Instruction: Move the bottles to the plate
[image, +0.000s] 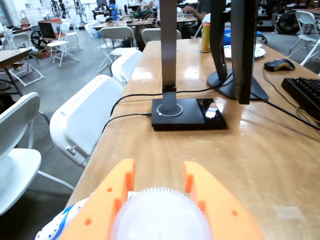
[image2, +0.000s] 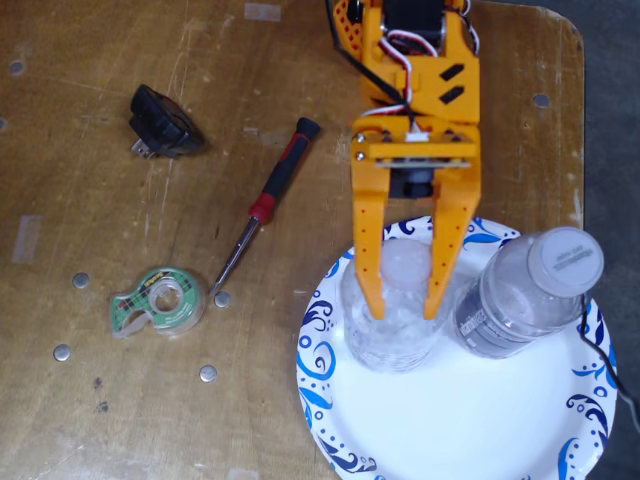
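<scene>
So here's where we're at: the orange 3D-printed two-finger end effector (image2: 405, 305) is wrapped around the neck of a small clear plastic water bottle with a white screw cap (image2: 392, 325), one finger on each side just under the cap, which makes sense since that's the narrowest, stiffest spot to grab. The bottle is held upright over the big round white paper plate with the blue swirl rim (image2: 322, 325), toward its left edge in the fixed view. From the wrist view we see the ribbed white cap (image: 155, 215) sitting right between the orange fingers, so we'd call it a narrow grip closed on the bottle, not yet let go.

The second clear bottle with a white cap (image2: 530, 295) is already standing on the plate's right side, close beside the held one but not touching as far as we can tell. Placing them side by side leaves both room to stand.

Off the plate on the wooden desk (image2: 90, 100): a green tape dispenser (image2: 158, 302), a red-and-black screwdriver (image2: 265, 205) and a small black plug adapter (image2: 160, 122). All well clear.

We'd guess only the lowering and release are left; opening gently matters, since a light bottle tips easily.
</scene>
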